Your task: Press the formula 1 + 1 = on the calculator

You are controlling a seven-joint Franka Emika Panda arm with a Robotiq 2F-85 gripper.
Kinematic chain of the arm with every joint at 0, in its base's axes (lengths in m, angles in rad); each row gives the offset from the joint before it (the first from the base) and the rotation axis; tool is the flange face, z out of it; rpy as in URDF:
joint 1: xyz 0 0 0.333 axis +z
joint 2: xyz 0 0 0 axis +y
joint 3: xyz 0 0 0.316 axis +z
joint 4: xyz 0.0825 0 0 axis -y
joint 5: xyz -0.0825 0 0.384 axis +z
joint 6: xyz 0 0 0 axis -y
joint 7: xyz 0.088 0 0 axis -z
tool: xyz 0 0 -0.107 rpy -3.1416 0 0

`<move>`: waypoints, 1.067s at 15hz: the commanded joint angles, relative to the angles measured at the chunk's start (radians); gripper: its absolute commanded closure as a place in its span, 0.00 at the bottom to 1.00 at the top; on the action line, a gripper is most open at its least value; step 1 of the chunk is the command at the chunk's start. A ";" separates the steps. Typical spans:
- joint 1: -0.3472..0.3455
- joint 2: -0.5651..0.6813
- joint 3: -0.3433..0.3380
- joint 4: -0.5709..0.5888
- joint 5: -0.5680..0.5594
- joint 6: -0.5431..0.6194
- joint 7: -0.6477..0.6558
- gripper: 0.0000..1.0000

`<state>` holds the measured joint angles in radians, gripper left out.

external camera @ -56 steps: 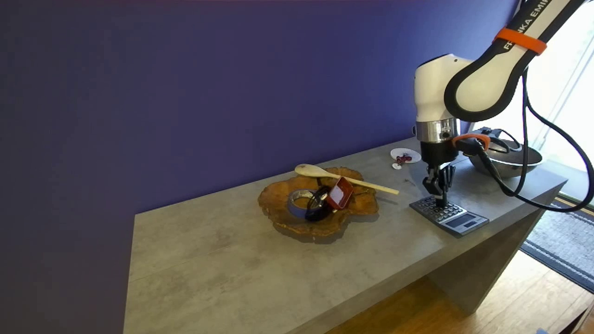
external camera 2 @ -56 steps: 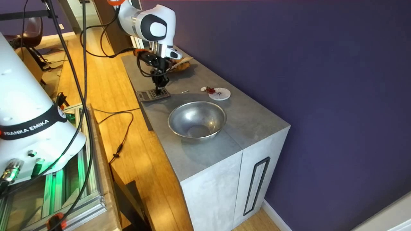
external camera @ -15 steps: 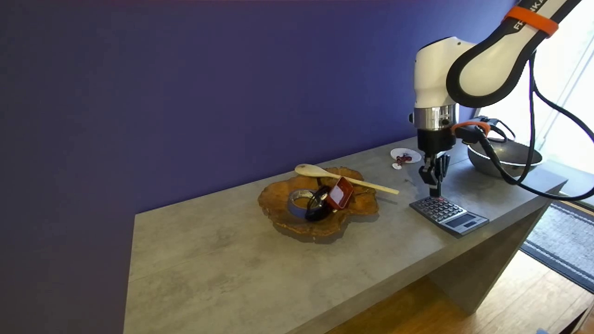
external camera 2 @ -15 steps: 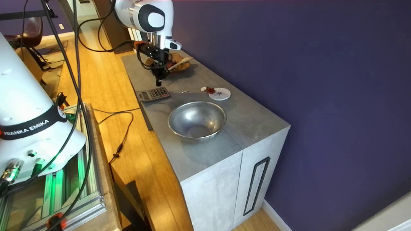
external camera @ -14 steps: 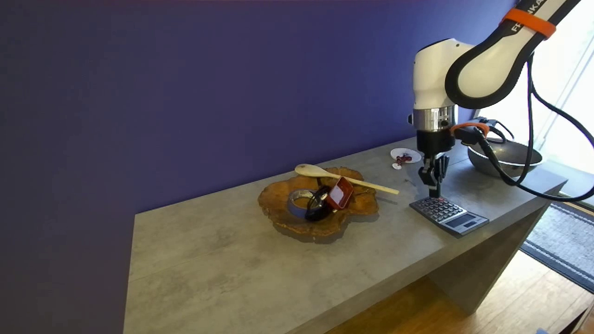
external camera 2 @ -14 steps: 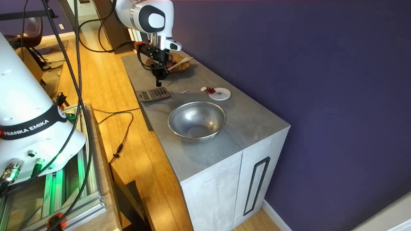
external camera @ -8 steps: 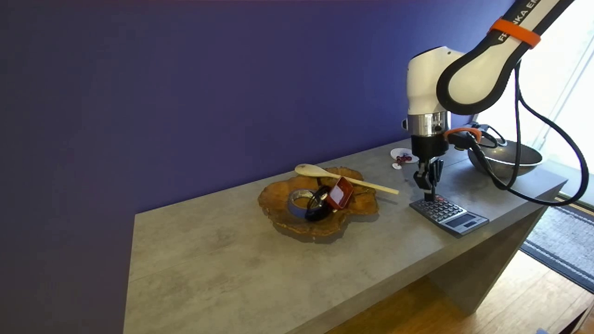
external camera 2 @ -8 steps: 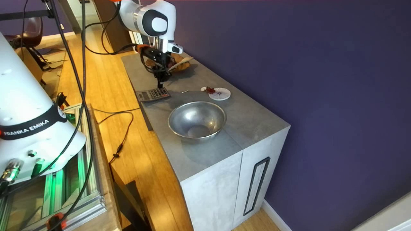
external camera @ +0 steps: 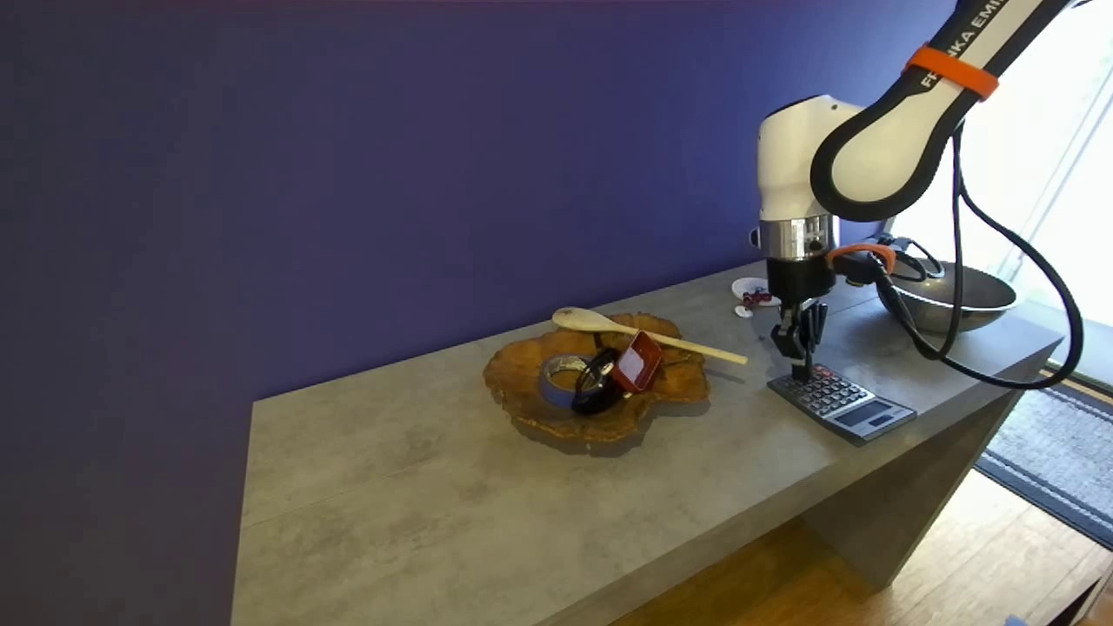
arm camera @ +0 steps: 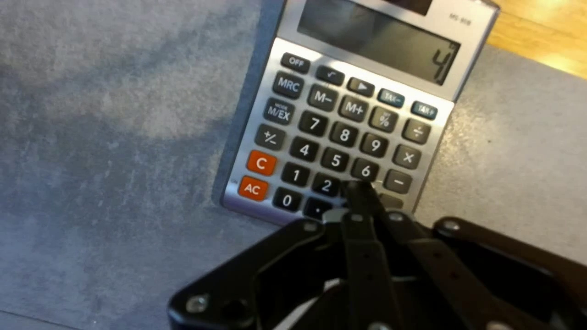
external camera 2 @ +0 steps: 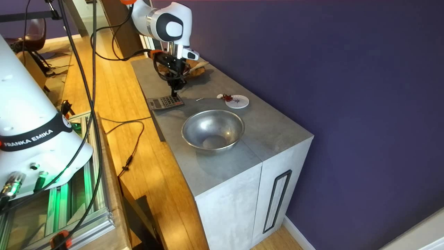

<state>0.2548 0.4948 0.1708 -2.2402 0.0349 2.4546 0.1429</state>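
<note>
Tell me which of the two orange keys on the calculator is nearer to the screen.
The C key: in the wrist view it sits one row closer to the screen than the AC key below it.

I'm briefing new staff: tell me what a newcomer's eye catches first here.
The white arm probably comes first, its shut claw over the calculator by the edge of the counter. Next, the shiny bowl toward the counter's near end in an exterior view. Then the brown tray, mid-picture in an exterior view, a spoon across it.
</note>
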 commanded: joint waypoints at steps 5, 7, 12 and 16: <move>0.004 0.014 -0.006 0.021 -0.011 -0.009 -0.004 1.00; 0.006 0.016 -0.008 0.023 -0.014 -0.011 -0.001 1.00; 0.012 0.024 -0.015 0.028 -0.022 -0.013 0.009 1.00; 0.010 0.029 -0.016 0.028 -0.019 -0.007 0.006 1.00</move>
<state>0.2554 0.5098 0.1647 -2.2316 0.0331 2.4546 0.1430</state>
